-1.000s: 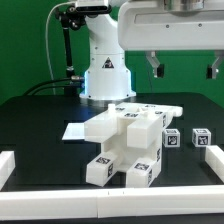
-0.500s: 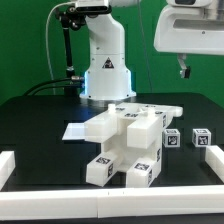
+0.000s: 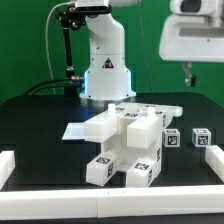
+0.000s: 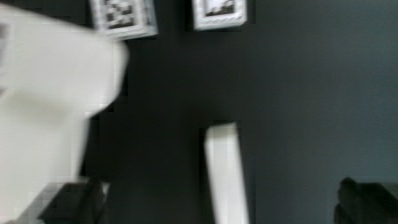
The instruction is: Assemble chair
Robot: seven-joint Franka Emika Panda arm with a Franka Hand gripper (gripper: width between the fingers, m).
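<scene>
On the black table [image 3: 40, 112] sits the part-built chair [image 3: 125, 140], the end effector [image 4: 217, 205] raised, fingers apart, empty.

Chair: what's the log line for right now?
chair parts: clustered on table | jaws: open, empty, high, exterior view's right

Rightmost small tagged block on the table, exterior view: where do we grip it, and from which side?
Come from above and close the jaws on its two side faces. The block stands free on the black table, tag facing the camera, with a clear gap to the neighbour block, so both sides look reachable.
</scene>
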